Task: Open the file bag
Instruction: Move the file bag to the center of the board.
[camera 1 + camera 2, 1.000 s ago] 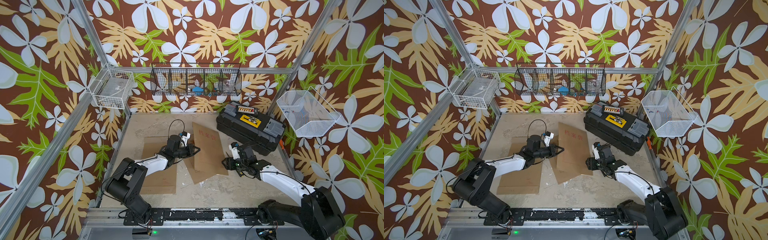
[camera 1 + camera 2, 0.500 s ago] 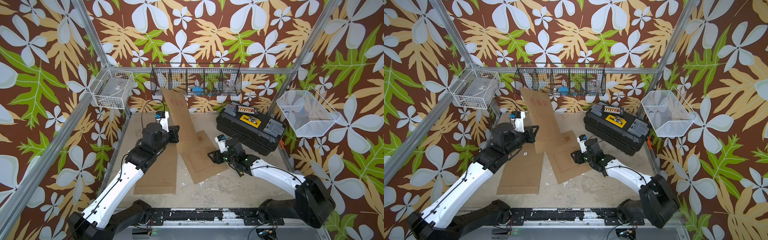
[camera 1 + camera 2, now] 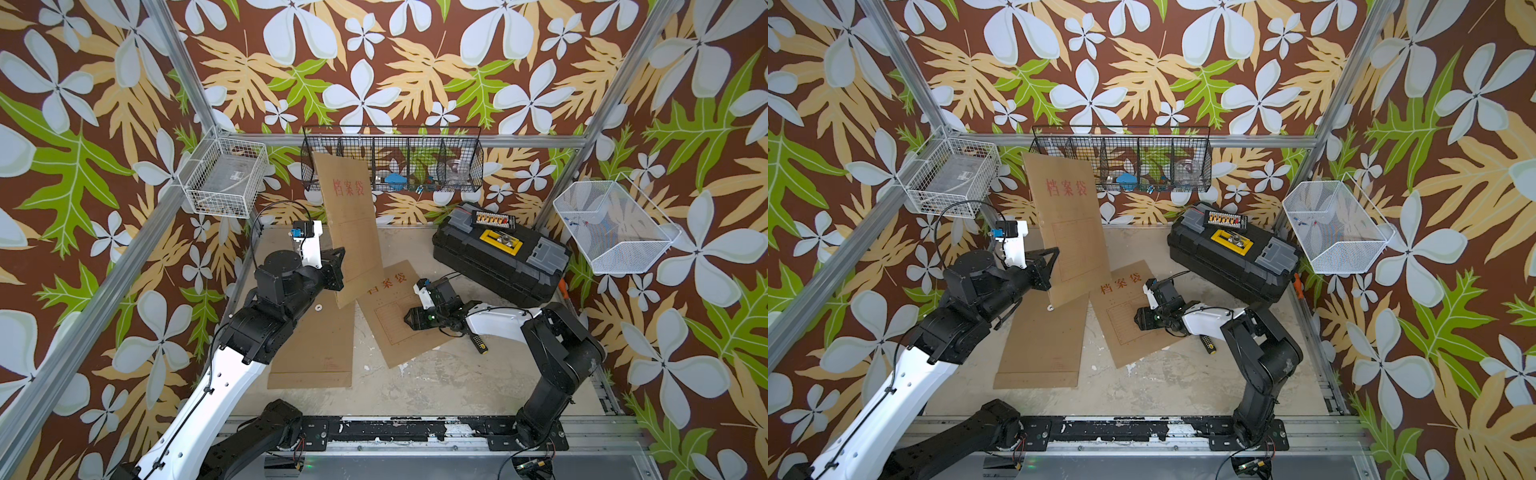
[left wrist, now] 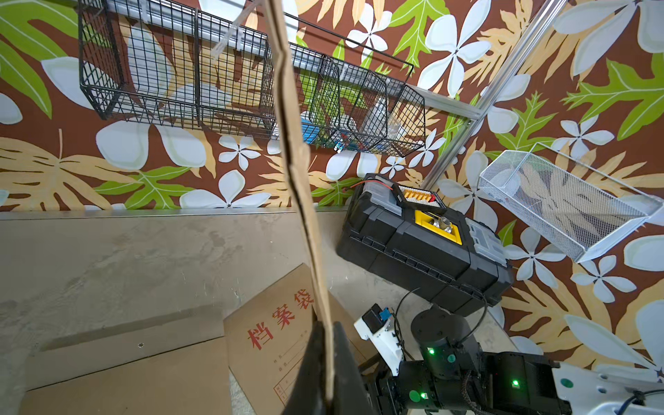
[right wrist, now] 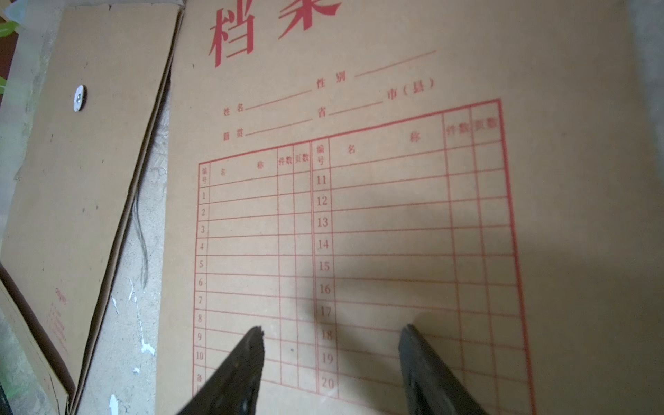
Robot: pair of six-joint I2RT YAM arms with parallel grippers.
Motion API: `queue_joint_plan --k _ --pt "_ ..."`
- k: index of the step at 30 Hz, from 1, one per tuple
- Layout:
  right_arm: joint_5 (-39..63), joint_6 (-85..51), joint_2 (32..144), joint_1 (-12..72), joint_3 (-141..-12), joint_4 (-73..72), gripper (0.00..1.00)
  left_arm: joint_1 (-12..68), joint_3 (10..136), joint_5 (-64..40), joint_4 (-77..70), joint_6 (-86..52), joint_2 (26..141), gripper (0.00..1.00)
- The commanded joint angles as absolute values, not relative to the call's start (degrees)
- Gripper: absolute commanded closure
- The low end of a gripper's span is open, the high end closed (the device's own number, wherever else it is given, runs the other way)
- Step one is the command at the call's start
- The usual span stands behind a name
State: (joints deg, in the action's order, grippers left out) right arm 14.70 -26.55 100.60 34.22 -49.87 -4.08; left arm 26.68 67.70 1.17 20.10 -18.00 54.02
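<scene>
Aloft, file bag (image 3: 351,226) between left jaws

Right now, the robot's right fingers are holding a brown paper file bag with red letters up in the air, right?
No, the left fingers, not the right, are holding the brown paper file bag with red letters up in the air. Both top views show it.

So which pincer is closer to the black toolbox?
Right. The right pincer is over the flat file bag beside the toolbox; the left pincer grips the raised file bag, farther off.
</scene>
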Motion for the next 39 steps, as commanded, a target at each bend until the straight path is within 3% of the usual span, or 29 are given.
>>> queue_joint_plan --k 1,6,14,21,24,26,32,39 --pt "9.23 -27.77 99.84 34.23 -47.48 1.13 0.36 26.55 67.87 0.13 19.26 -17.45 54.14 1.00" --pt "4.62 -29.35 95.54 31.88 -40.90 3.43 0.36 26.60 68.11 -1.78 17.88 -18.43 54.78 1.00" --pt "6.44 -31.11 80.77 24.21 -29.94 5.27 0.35 26.56 68.32 -8.78 15.60 -19.47 56.80 1.00" --pt "11.56 -26.04 61.57 24.28 -33.75 6.41 0.33 26.46 68.91 -15.56 14.34 -18.87 57.37 1.00" --pt "7.28 -23.96 55.51 23.39 -38.01 6.59 0.22 26.20 68.82 -19.14 12.72 -19.14 56.90 1.00" --pt "7.36 -24.50 56.90 18.71 -41.52 8.66 0.21 25.57 68.65 -21.86 11.42 -19.77 57.03 1.00" --pt "37.25 -33.72 61.61 -0.86 -42.90 -4.98 0.18 23.79 69.09 -29.58 8.59 -21.06 58.56 1.00" --pt "48.96 -44.80 58.58 -2.79 -44.07 -25.25 0.12 23.12 71.16 -40.35 5.42 -20.82 60.05 1.00"
